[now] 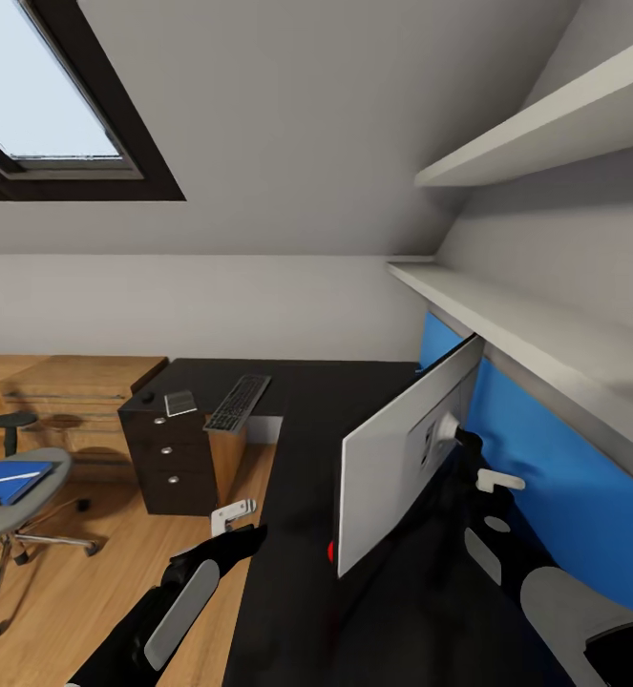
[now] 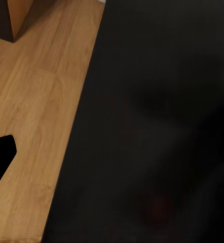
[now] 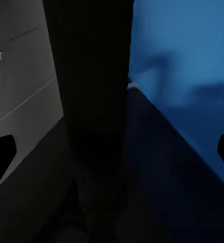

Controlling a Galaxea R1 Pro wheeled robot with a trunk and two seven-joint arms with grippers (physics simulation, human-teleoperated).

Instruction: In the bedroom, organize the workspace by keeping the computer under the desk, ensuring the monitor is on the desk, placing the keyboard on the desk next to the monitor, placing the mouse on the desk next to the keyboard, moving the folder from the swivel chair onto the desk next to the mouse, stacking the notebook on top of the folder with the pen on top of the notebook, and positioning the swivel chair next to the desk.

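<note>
Here the monitor (image 1: 407, 458) stands on the black worktop (image 1: 354, 611), the right gripper (image 1: 469, 447) behind it; its jaws look released. The left gripper (image 1: 232, 516) hangs at the worktop's left edge, jaws unclear.

From my seat the desk (image 1: 354, 496) reads as a matt black top, smooth, and it looks the same dull black through the left wrist camera (image 2: 157, 121). The floor (image 1: 68, 611) is warm wood planking with visible grain and a soft sheen. I see the monitor (image 1: 402, 448) from behind, a pale grey plastic shell, smooth. The wall panel (image 1: 564, 477) beside it is flat, saturated blue, matt. The drawer unit (image 1: 168, 458) looks dark wood with small metal knobs.
</note>
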